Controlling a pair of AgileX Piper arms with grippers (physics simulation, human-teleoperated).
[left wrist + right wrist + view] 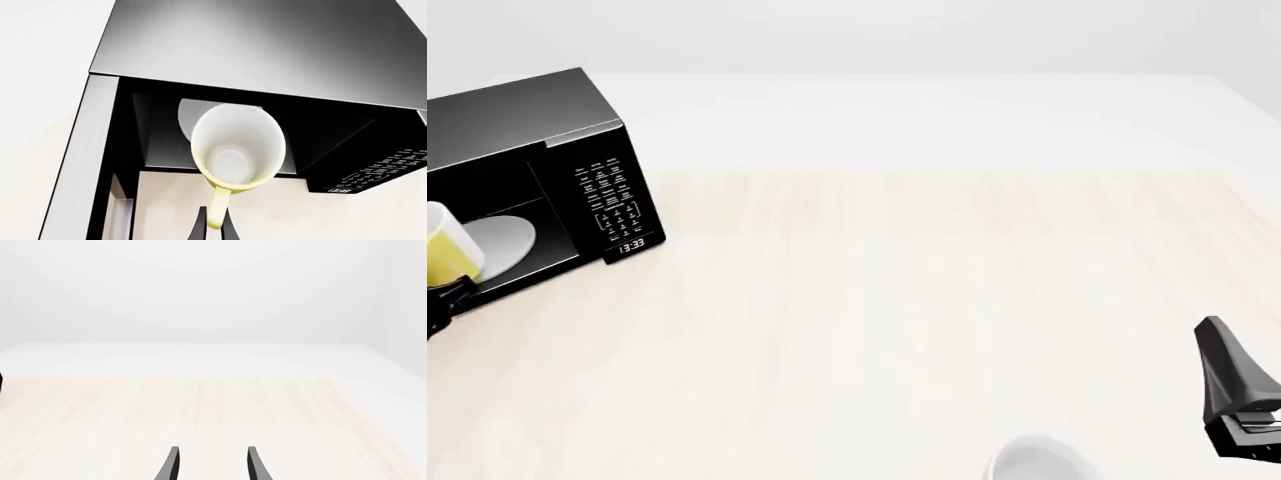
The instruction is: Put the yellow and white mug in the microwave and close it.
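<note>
The yellow and white mug (237, 150) hangs at the mouth of the black microwave (267, 45), its white inside facing the left wrist camera. My left gripper (215, 227) is shut on its yellow handle. The microwave door (83, 165) stands swung open, and the white turntable plate (187, 115) shows behind the mug. In the front view the mug (447, 250) is at the far left edge, in front of the open cavity beside the plate (505, 240). My right gripper (212, 467) is open and holds nothing, low over the table's near right.
The keypad panel (614, 200) with its lit clock faces the table's middle. A plain white-grey cup (1034, 462) stands at the near edge, left of my right arm (1234, 400). The pale wooden table top (934, 300) spreads between the arms.
</note>
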